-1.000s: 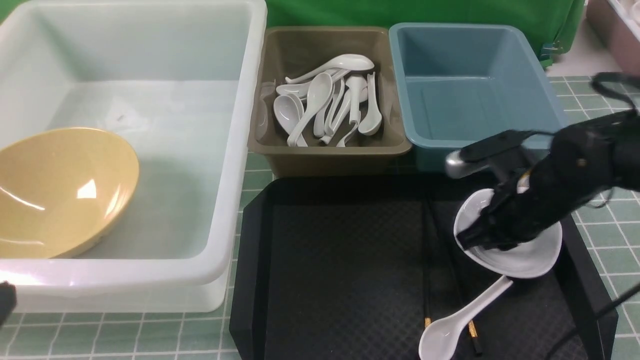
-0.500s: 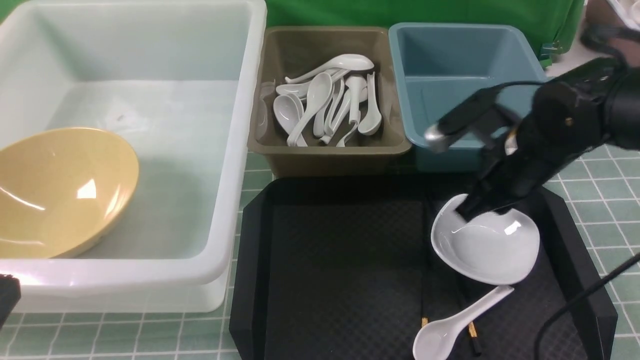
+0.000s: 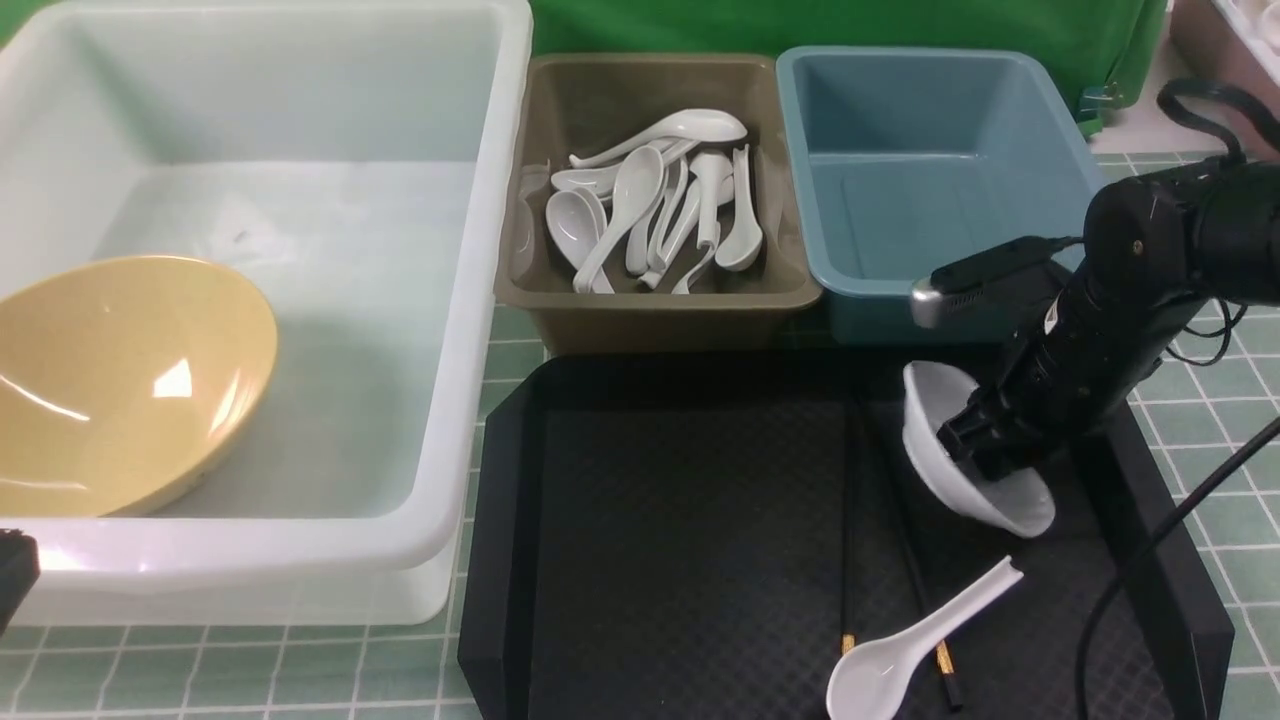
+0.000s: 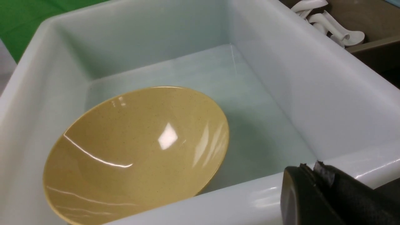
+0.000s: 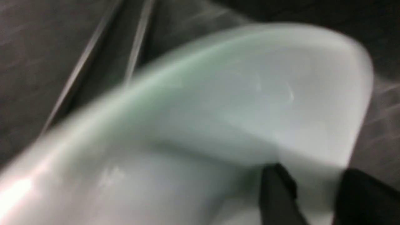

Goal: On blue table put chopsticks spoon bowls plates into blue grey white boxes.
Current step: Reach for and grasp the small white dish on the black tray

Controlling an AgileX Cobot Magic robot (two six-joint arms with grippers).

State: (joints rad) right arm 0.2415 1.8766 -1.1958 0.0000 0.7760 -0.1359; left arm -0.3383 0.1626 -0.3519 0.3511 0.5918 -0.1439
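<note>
**Over the black tray: right gripper closing on the white dish**

Over the right part of the black textured tray with cut corners (image 3: 680,550) you have the right gripper (image 3: 975,450) closing on the rim of the small glossy white rounded-square dish (image 3: 990,505). The dish is tipped steeply on edge, its hollow facing the robot's right. I cannot tell whether its lower edge touches the tray.

The right wrist view is blurred. It shows two dark fingers (image 5: 275,193) straddling the pale rim of the dish, one on each side.

Nearer the robot on the tray:
- The glossy white ceramic soup spoon (image 3: 910,640) lies with its scoop towards the tray's near edge.
- The two thin black chopsticks with gold bands (image 3: 847,600) lie beside and under it.

The wide mustard-yellow bowl (image 3: 120,380) leans tilted in the large translucent white tub (image 3: 490,300). The small olive-grey tub (image 3: 660,300) holds a heap of white spoons (image 3: 650,200). The teal-blue tub (image 3: 950,170) stands just beyond the dish. All of this sits on the pale green-blue tiled table (image 3: 300,670).

Your left gripper (image 4: 328,193) shows only as a dark tip at the white tub's near rim. It is closed.
</note>
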